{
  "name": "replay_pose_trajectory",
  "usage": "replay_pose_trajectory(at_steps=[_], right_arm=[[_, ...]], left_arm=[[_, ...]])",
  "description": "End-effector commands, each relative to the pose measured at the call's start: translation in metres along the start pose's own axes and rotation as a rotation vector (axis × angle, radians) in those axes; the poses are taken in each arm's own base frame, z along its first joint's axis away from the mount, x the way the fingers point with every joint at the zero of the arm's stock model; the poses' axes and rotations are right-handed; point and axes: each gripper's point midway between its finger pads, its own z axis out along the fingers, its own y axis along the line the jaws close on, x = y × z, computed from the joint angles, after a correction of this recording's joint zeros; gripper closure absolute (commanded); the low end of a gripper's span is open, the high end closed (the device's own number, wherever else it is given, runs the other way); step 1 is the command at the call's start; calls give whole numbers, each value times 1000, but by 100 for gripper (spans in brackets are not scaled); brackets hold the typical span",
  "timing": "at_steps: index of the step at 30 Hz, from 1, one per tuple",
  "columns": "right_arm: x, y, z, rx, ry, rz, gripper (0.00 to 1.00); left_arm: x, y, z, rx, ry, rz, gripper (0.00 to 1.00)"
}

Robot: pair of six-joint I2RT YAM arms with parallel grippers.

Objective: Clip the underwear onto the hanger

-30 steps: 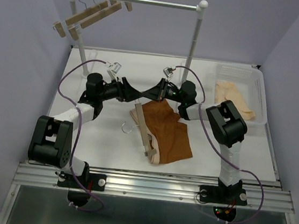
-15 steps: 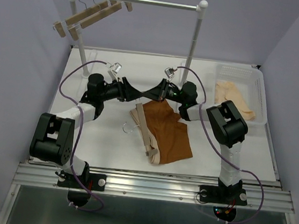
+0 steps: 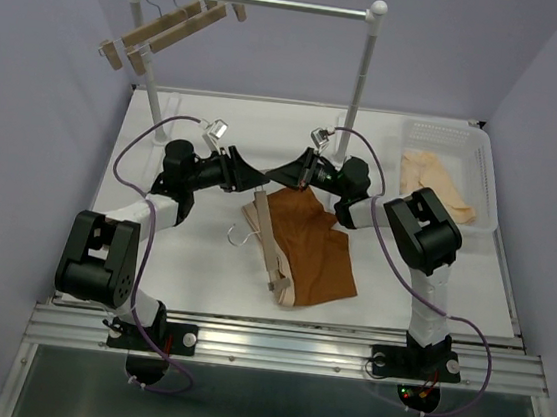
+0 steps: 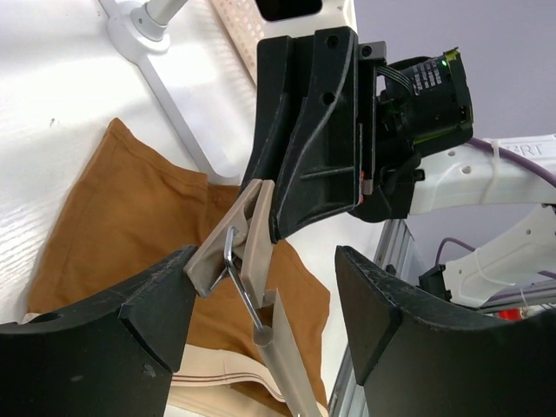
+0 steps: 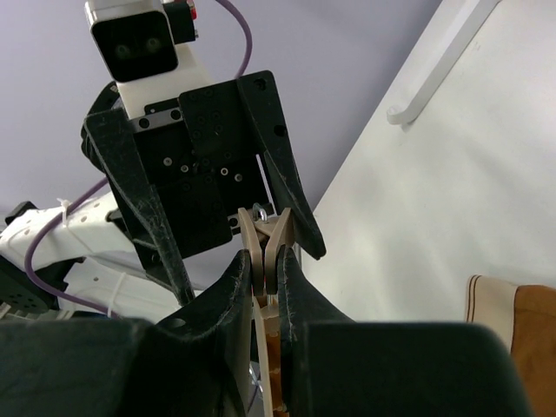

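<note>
Left gripper (image 3: 254, 179) slightly rightward (white table (image 3: 183, 248), lilac walls (image 3: 30, 90))

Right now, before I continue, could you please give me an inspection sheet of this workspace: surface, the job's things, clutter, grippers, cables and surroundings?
surface: white table, both arms bolted at its near edge.
job's things: brown underwear lies flat mid-table. The wooden hanger lies along its left side. I cannot tell whether any clip grips the fabric.
clutter: basket at the far right, holding a pale garment.
grippers: right gripper shut on the hanger's far clip. The left gripper is open, jaws on either side of that clip.
cables: purple cable loops beside each arm.
surroundings: clothes rail at the back with spare hangers; lilac walls.
</note>
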Motion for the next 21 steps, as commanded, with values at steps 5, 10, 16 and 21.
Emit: replay_pose_trajectory(at_steps=[5,10,16,21], right_arm=[[-22,30,-2,-100,-81,-83,99],[-20,28,-2,-99,-73,-77,99],[-16,30,-4,-122,-62,-59,99],[-12,26,-5,-108,-44,-54,99]], left_arm=[[-7,-34,-4,114,-13,72,25],[-15,-43,-5,139,-41,89,28],[-17,-45,-4,155,-46,87,34],[-16,-51,-7,183,-68,94,51]])
